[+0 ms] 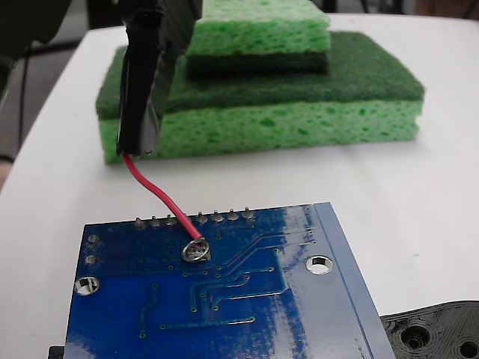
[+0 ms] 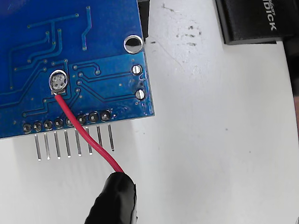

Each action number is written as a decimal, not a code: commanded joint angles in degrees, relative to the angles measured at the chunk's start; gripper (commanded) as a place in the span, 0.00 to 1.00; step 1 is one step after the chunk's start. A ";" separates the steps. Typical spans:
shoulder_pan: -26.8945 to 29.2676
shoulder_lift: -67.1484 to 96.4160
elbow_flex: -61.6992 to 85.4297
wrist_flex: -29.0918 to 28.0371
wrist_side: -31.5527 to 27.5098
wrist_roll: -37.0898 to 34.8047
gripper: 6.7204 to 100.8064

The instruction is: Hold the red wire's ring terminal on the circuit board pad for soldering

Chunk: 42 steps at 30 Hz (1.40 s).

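Mostly done: gripper [image 1: 139, 146] clamped on red wire [image 1: 159, 193], ring terminal [image 2: 59, 81] sits over pad [image 2: 58, 83] on circuit board [image 1: 224, 314], wire exiting at 5 o'clock in wrist view. Contact prob flush, can't confirm. Left: hold for solder.

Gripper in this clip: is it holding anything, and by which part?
The gripper holds the red wire by its upper end, away from the ring terminal. The ring lies over the pad on the circuit board.

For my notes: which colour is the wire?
Red wire; clearest in the wrist view.
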 commanded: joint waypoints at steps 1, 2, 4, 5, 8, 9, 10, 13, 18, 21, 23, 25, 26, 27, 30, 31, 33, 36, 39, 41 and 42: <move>0.00 -0.18 -0.53 0.00 0.79 0.00 0.99; 0.00 -0.35 -0.70 0.00 0.79 0.00 0.99; 0.00 -0.44 -0.79 0.09 0.79 0.00 0.99; -0.09 -0.53 -0.88 0.18 0.88 0.00 0.99; -0.44 -0.53 -1.32 0.88 1.41 0.26 0.99; -0.62 -0.44 -1.41 1.05 1.49 0.26 0.99; -0.70 -0.35 -1.41 1.05 1.67 0.35 0.99; -0.88 -0.44 -1.76 1.41 2.11 0.35 0.99; -1.14 -0.53 -2.02 1.58 2.55 0.44 0.99; -1.32 -0.53 -2.11 1.67 2.64 0.44 0.99; -1.32 -0.62 -2.29 1.85 2.72 0.44 0.99; -1.32 -0.62 -2.37 1.93 2.72 0.44 0.99; -1.32 -0.62 -2.37 1.93 2.72 0.53 0.99; -1.32 -0.62 -2.37 2.02 2.72 0.53 0.99; -1.41 -0.62 -2.37 2.02 2.72 0.53 0.99; -1.41 -0.62 -2.37 2.02 2.72 0.53 0.99; -1.41 -0.70 -2.37 1.93 2.72 0.53 0.99; -1.41 -0.70 -2.37 1.93 2.72 0.62 0.99; -1.41 -0.70 -2.37 2.11 2.72 0.62 0.99; -1.41 -0.70 -2.37 2.20 2.72 0.70 0.99; -1.41 -0.70 -2.37 2.20 2.72 0.70 0.99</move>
